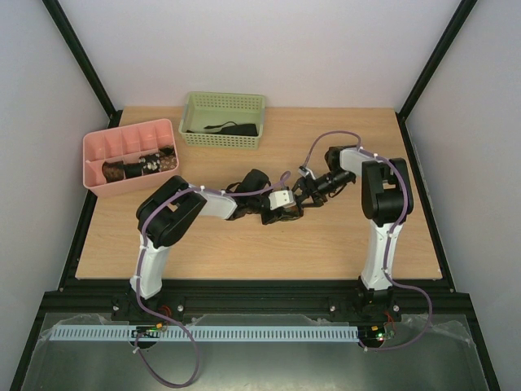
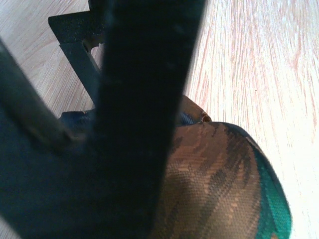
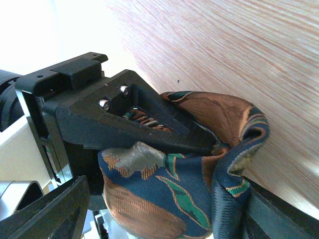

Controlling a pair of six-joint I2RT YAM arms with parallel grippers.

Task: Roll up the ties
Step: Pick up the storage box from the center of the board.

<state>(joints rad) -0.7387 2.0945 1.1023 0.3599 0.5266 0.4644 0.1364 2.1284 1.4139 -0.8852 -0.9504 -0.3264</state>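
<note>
Tie (image 3: 189, 199): bunched at mid-table, caught between both arms.
Left gripper (image 1: 285, 210): pinching the tie.
Right gripper (image 1: 307, 193): facing it, fingers flank the bundle; can't tell if it is squeezing.

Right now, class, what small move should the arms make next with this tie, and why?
Probably a small wrist turn by the right gripper to wind the slack in, while the left gripper holds. The orange-green tie sits bunched between them, its folds loose rather than a tight coil.
</note>
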